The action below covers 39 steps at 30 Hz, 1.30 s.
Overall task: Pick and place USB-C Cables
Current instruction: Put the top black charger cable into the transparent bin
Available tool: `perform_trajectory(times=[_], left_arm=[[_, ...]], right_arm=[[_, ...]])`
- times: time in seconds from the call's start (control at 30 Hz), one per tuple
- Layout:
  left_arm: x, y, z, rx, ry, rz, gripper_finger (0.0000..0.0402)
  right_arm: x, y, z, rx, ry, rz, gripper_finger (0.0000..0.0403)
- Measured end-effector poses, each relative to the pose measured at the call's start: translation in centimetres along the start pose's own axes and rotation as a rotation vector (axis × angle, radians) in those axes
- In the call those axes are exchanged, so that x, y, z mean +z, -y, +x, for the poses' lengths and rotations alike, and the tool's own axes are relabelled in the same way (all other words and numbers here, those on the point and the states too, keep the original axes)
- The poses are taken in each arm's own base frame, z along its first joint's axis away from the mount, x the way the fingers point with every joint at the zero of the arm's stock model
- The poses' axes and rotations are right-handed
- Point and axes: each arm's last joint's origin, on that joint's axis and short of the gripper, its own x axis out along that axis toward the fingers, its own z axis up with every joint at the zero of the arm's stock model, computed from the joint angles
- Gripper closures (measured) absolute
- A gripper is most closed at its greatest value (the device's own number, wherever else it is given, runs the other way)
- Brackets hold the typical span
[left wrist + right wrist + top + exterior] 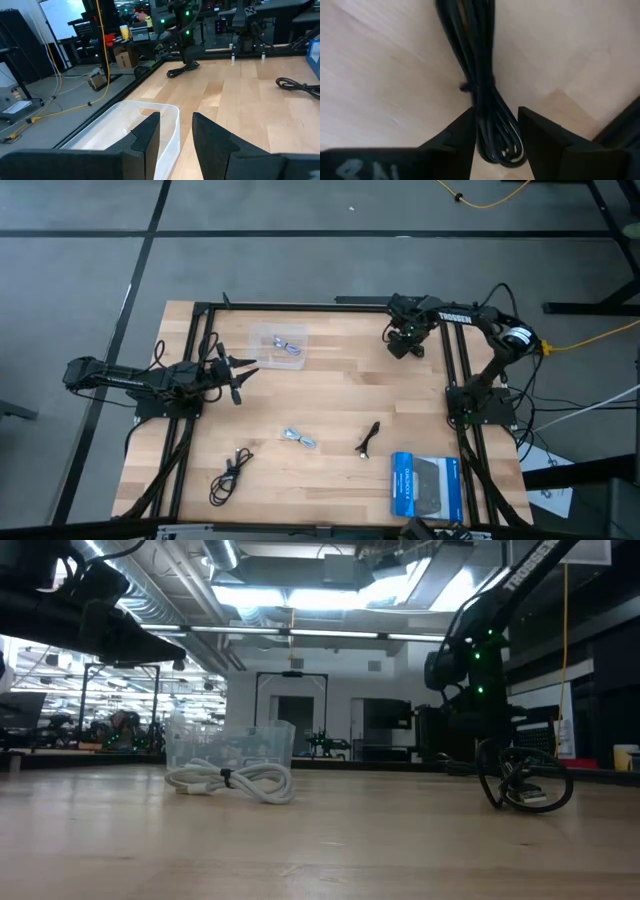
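High view: right gripper at the table's far right corner. Left gripper beside the clear bin, which holds a silver cable. Loose on the table: silver cable, black cables and, blue box.

Low view: white coil before the bin; black coil to the right.

Left wrist: fingers slightly parted, empty, over the bin rim.

Right wrist: fingers straddling a black cable bundle; grip not certain.
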Motion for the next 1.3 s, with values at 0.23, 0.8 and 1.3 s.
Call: perform_trajectory(times=[0.23,0.8,1.3], left_arm=[[0.0,0.0,0.0,0.000,0.000,-0.078,0.0294],[0.0,0.0,0.0,-0.001,-0.002,-0.077,0.0294],[0.0,0.0,0.0,-0.001,-0.002,-0.069,0.0294]], right_arm=[[-0.3,0.0,1.3,0.048,-0.108,0.012,0.0253],[-0.1,-2.0,-1.8,0.102,-0.062,-0.031,0.0342],[7.2,-11.8,-13.3,0.454,0.808,-0.300,0.0342]])
